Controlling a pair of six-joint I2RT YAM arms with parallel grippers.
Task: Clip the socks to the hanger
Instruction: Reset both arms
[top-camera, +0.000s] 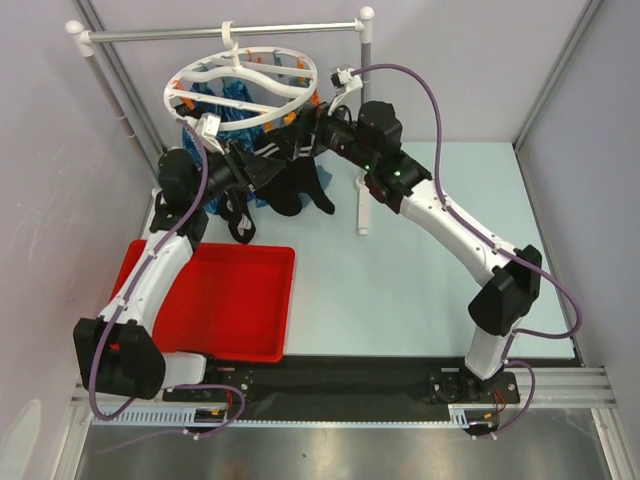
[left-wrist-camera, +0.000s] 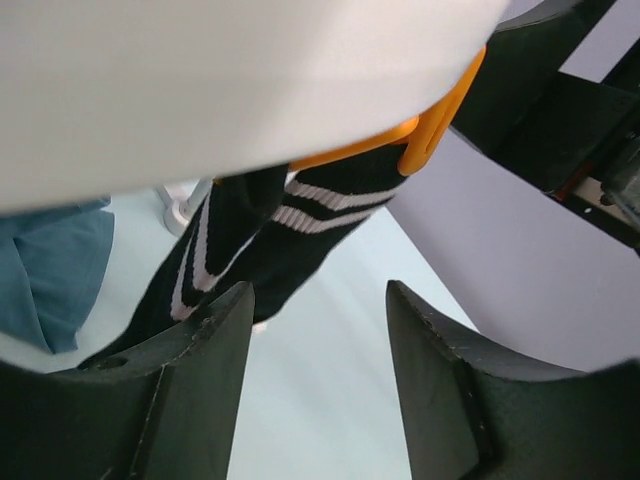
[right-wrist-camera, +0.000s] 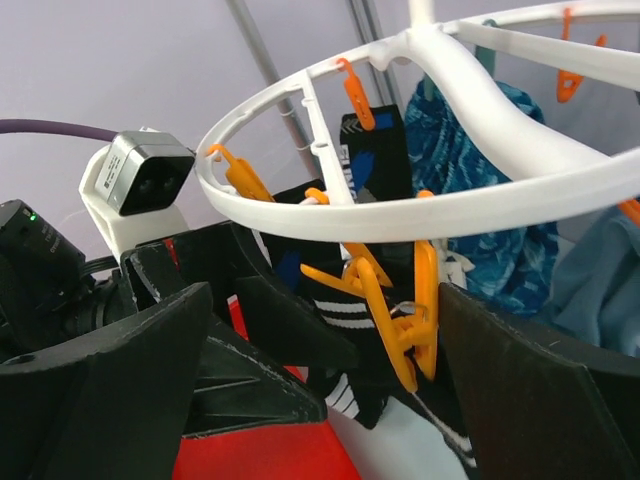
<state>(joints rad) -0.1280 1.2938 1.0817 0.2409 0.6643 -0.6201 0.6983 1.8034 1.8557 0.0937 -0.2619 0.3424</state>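
Top external: white round plastic hanger ring (top-camera: 236, 68), black striped fabric socks (top-camera: 295, 190) hang beneath. Left wrist: left gripper (left-wrist-camera: 320, 330) parted, holding nothing, striped sock just beyond its tips. Right wrist: right gripper (right-wrist-camera: 340, 390) spread wide, holding nothing, orange plastic clip (right-wrist-camera: 405, 335) pinching a sock between its fingers.

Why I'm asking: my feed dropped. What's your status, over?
Left gripper open, right gripper open, both empty. Striped sock hangs from orange clip on hanger. Nothing seen blocking.

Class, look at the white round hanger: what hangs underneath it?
Black striped socks hang from orange clips under the hanger, beside a blue patterned cloth. They overlap, so how many socks there are cannot be seen.
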